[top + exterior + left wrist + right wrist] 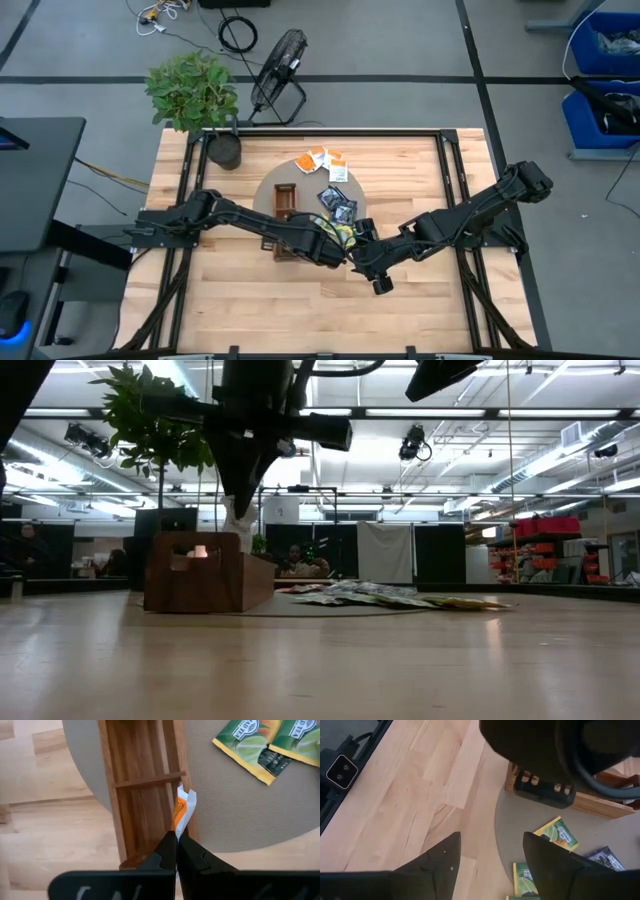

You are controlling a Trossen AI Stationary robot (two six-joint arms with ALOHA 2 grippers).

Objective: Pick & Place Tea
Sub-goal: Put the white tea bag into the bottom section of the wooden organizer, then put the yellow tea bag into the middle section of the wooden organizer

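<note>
The left gripper (pixel 176 836) pinches a thin orange-and-white paper sachet (pixel 182 810) over the slatted wooden tray (pixel 140 780), while the right gripper (pixel 492 850) hangs spread above the round grey mat (pixel 520 827).

Even, bright overhead lighting. In the low view, ceiling strip lights (pixel 400 412) glare, leaving the arms silhouetted and the near pale wooden tabletop (pixel 320 660) soft. Wrist views are sharp, with faint shadows.
</note>
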